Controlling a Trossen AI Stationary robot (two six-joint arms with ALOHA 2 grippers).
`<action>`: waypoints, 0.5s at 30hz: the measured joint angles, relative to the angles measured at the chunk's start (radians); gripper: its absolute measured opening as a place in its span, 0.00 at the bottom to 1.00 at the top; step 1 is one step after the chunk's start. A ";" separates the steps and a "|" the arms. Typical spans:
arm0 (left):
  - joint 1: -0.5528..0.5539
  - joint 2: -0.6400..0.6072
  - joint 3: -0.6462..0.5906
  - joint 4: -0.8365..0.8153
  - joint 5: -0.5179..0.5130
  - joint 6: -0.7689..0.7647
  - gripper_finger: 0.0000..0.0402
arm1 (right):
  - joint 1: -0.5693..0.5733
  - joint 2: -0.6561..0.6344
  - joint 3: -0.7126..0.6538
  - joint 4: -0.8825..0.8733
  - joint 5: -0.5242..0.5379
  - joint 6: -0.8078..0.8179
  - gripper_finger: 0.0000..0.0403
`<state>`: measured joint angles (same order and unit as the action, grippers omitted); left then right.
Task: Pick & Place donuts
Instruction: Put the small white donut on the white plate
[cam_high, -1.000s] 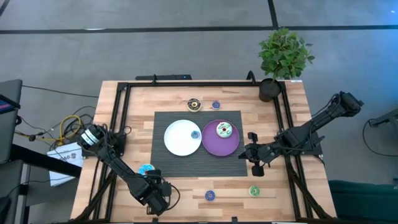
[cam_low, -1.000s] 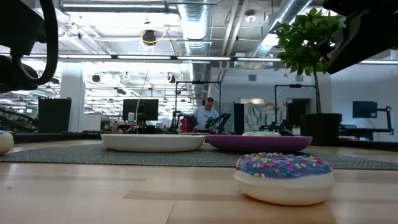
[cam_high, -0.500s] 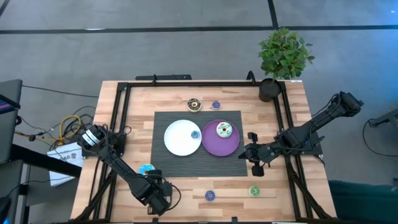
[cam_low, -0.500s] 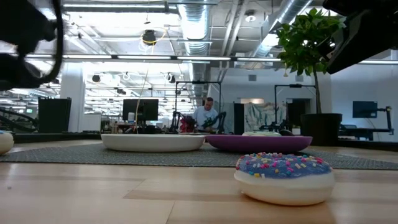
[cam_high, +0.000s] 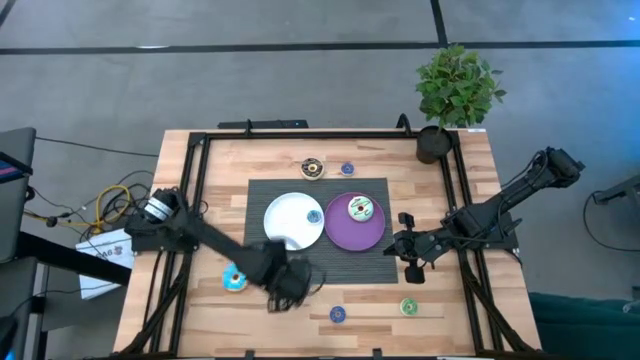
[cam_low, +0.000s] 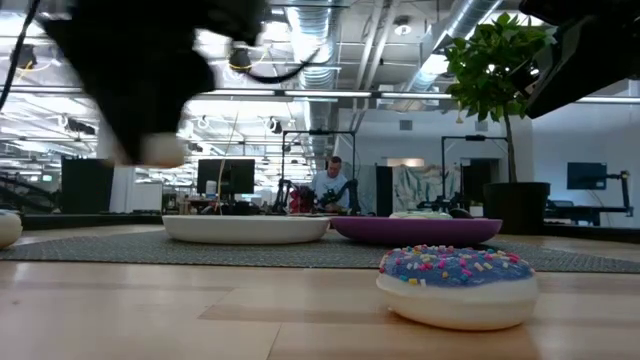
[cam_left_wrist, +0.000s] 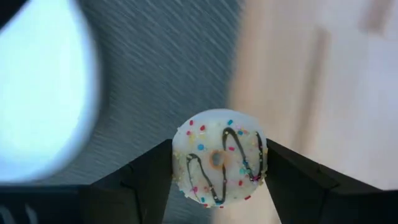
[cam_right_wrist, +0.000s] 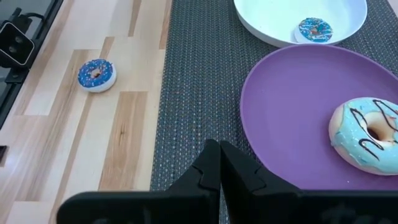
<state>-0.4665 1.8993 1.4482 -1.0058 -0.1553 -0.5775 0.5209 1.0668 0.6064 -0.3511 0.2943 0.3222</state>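
No readable text, label, brand, number or sign appears on anything in these views.

White plate (cam_high: 285, 228); purple plate (cam_high: 345, 238); plant (cam_high: 458, 88)

Wooden table (cam_high: 470, 190) with a dark woven mat (cam_high: 262, 192) at its centre and a potted plant (cam_high: 455, 92) at its far right corner. On the bare wood lie five donuts: brown (cam_high: 313, 168) and blue (cam_high: 347, 169) beyond the mat, and light blue (cam_high: 234, 280), blue (cam_high: 338, 315) and green (cam_high: 409, 307) along the near side. The mat bears a white plate (cam_high: 285, 222) and, touching it, a purple plate (cam_high: 345, 232).
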 joint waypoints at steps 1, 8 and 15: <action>0.031 0.000 0.017 -0.013 -0.010 0.043 0.56 | 0.000 0.000 0.000 0.000 0.000 0.000 0.00; 0.263 -0.002 0.103 -0.035 0.024 0.293 0.56 | 0.000 0.000 0.000 0.000 0.000 0.011 0.00; 0.442 -0.003 0.090 -0.054 0.072 0.490 0.56 | 0.000 0.000 0.000 0.000 0.013 0.036 0.00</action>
<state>-0.0242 1.8965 1.5380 -1.0601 -0.0830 -0.0875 0.5209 1.0668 0.6064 -0.3508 0.3072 0.3583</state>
